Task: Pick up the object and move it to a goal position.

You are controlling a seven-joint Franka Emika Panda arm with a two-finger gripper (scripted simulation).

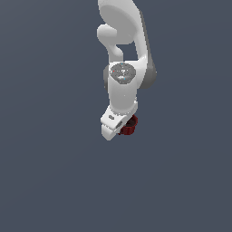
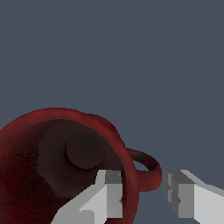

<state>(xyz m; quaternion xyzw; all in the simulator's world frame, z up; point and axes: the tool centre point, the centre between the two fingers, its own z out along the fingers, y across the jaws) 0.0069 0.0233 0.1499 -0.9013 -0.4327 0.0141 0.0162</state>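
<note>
You had the gripper (image 2: 142, 192) spread open astride the rim and handle of the dark red cup (image 2: 57, 162), one finger (image 2: 109, 197) inside it, so no grasp was made and lifting and transfer to the goal remained

Pretty flat, dim sim lighting, no cast shadows or glare; edges look pixelated, and the dark red ribbed cup's (image 2: 57, 157) hollow goes murky.

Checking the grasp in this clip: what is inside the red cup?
One gripper finger reaches inside the red cup, over its rim. A round raised disc sits on its dark floor. The finger hides part of the floor.
</note>
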